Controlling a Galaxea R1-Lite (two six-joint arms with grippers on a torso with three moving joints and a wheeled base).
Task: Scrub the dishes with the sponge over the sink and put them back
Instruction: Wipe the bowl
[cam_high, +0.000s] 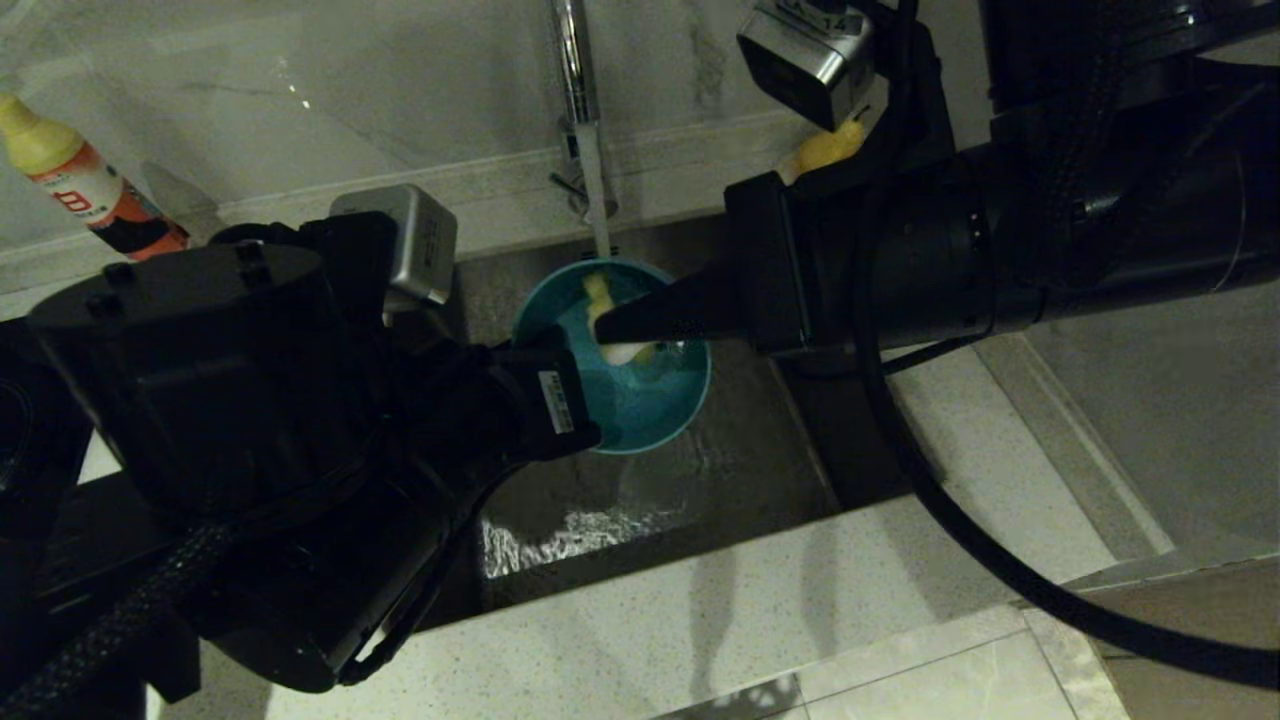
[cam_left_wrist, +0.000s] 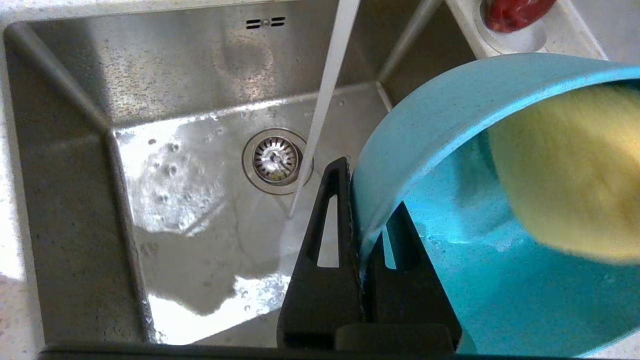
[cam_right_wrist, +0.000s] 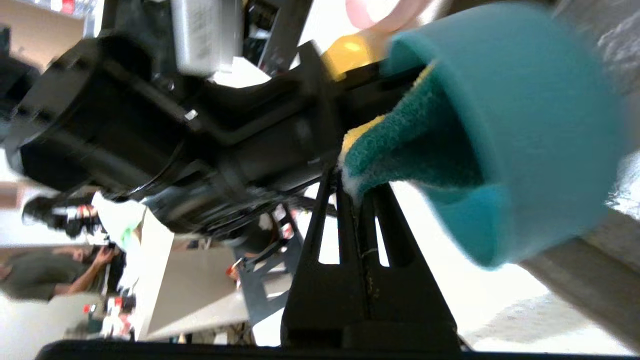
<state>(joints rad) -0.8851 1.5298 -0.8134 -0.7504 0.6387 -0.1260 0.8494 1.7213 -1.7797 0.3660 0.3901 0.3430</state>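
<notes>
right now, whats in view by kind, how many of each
bowls: 1, blue bowl
sponges: 1, sponge
bottles: 1, bottle
taps: 1, tap
sinks: 1, sink
end effectors: 2, left end effector, right end effector
total: 7

Orange-labelled bottle with yellow cap on the pale counter
</notes>
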